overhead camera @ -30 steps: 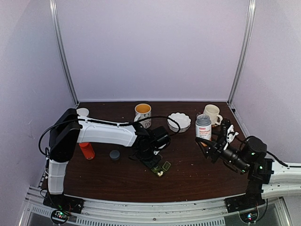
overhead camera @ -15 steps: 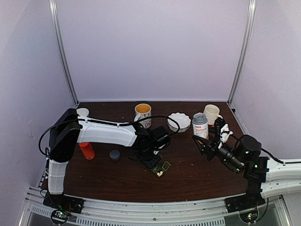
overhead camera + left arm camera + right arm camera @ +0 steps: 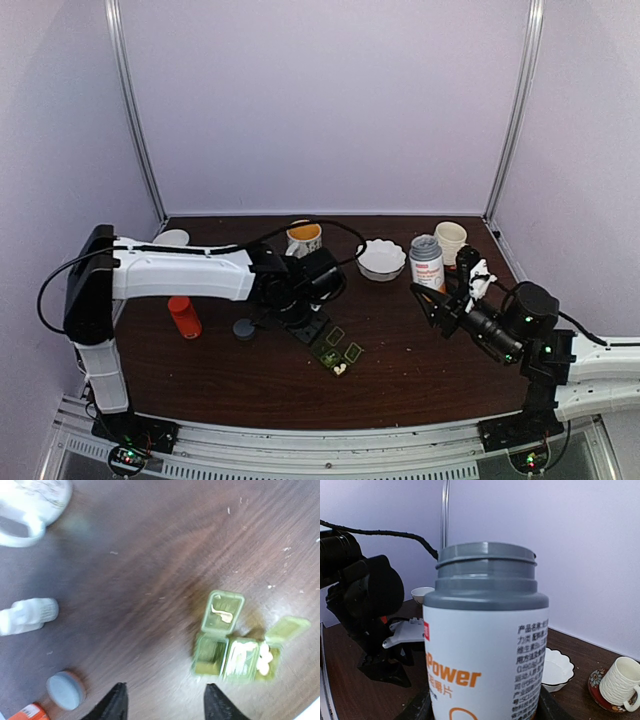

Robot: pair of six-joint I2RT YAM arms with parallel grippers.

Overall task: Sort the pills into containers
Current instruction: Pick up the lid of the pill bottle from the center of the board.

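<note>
Pill box [image 3: 340, 352] from overhead lies mid-table [image 3: 420, 375], lids flipped up, just beside the left gripper [image 3: 308, 328], on that gripper's near-right side in frame. White pills [image 3: 341, 369] show at the box's near end; in a compartment or loose, cannot tell from here. The right gripper [image 3: 440, 290] is well apart toward the right edge, clamped on a white bottle [image 3: 430, 265] with its grey lid off. Whether the bottle touches the table, cannot tell. An orange bottle [image 3: 183, 317] and a loose grey cap [image 3: 243, 328] stand on the far side of the left gripper from the box. A white bowl [image 3: 381, 258] sits at the back.

Left wrist view: fingertips [image 3: 116, 705] are spread apart, bare wood between them, nothing held. The pill box [image 3: 235, 652] sits ahead of the tips and off toward the right edge, not under the gap. Its row of three compartments runs across the frame, roughly parallel to the line joining the two tips. Two lids stand open. Pills [image 3: 264, 660] lie in the rightmost compartment, the middle one holds something pale and blurred, and the leftmost looks empty. The grey cap [image 3: 65, 690] and orange bottle [image 3: 31, 712] sit in the lower left corner.

Right wrist view: the white bottle [image 3: 487, 645] is upright and fills the frame, with a finger pressed on each side at the bottom and the lid off. The white bowl [image 3: 555, 667] is behind it.

Judgement: the left arm is much the nearer to the box. Working at the box would need its tips shifted toward the right of its own view and forward, lined up over one compartment. The white bottle already has its lid off.
</note>
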